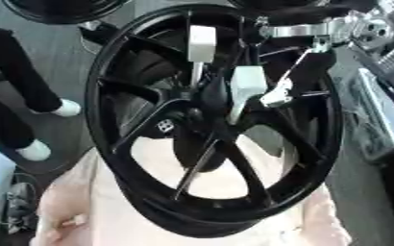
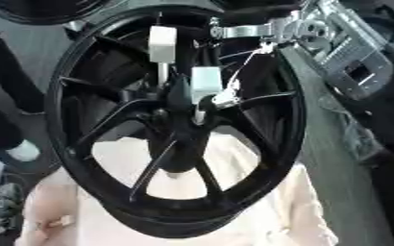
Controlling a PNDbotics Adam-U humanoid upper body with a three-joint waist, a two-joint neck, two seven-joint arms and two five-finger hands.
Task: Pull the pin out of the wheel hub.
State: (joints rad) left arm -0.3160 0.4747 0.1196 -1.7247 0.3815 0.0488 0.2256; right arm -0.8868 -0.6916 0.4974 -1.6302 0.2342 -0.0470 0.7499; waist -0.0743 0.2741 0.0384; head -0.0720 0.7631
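Black wheel hub (image 1: 217,144) stands upright; right hand (image 1: 272,93) fingers are open beside its upright white pin (image 1: 247,89).

Soft, even light is falling from overhead, bright enough but flat, casting hardly any hard shadows. The black wheel (image 1: 217,125) is soaking it up, its spokes showing only thin pale glints. White blocks (image 1: 202,43) near the hub are glaring, nearly washed out. Everything is looking smeared and slightly out of focus, the pale cloth (image 2: 259,211) below blurring most.
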